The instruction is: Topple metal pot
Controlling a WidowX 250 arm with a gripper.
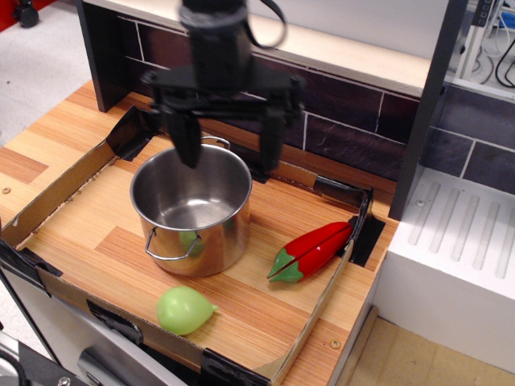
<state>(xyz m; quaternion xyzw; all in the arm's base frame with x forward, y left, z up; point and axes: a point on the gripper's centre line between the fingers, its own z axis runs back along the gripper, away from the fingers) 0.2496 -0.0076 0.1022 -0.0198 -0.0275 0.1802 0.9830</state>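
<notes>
Hand [229, 145] is hovering with fingers spread wide above the back rim of the upright metal pot [193, 211].

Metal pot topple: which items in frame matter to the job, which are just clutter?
In the job:
- metal pot, upright on the wooden board, empty
- gripper, jaws spread wide above the pot's back rim

Just lying about:
- red toy pepper, right of the pot
- light green toy vegetable, in front of the pot
- cardboard tray edge around the board

Hand [229, 149] motion-blurred, arm cut off at top edge.
</notes>
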